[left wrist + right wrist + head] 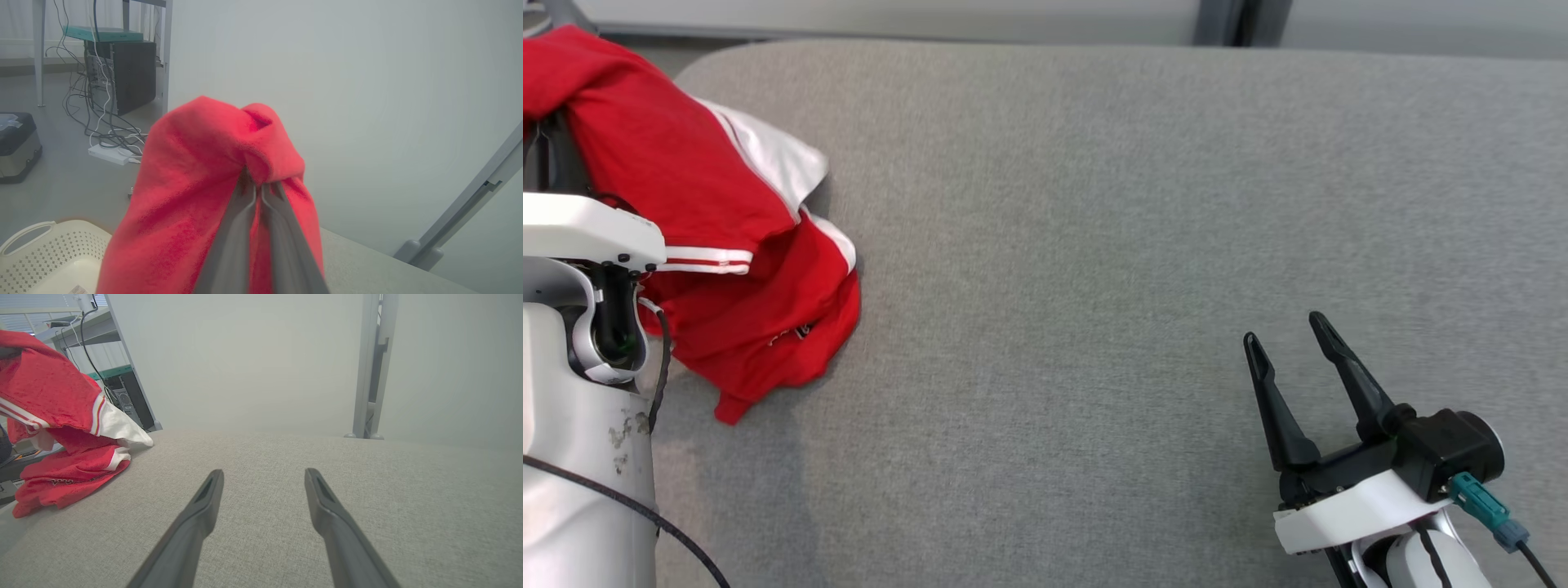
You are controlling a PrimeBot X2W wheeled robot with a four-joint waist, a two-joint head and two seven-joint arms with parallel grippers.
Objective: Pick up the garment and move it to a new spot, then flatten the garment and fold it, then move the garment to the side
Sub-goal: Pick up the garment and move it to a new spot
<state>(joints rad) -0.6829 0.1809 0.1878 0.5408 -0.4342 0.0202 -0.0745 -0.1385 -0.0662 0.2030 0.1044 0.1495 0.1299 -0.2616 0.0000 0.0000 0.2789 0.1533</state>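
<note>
The garment [727,269] is a red shirt with white panels and striped trim, bunched at the left edge of the grey padded table [1094,245]. Its upper part is lifted and drapes over my left arm, its lower part rests on the table. In the left wrist view my left gripper [258,185] is shut on a fold of the red garment [196,171], which hangs around the fingers. The right wrist view shows the garment [61,416] at far left. My right gripper [1290,335] stands open at the lower right, apart from the cloth, with nothing between its fingers [212,490].
Beyond the table's left side a cream perforated basket [36,253] sits on the floor, with a computer tower [122,73], cables and a power strip [108,154] behind it. A grey metal post [369,363] stands past the far edge.
</note>
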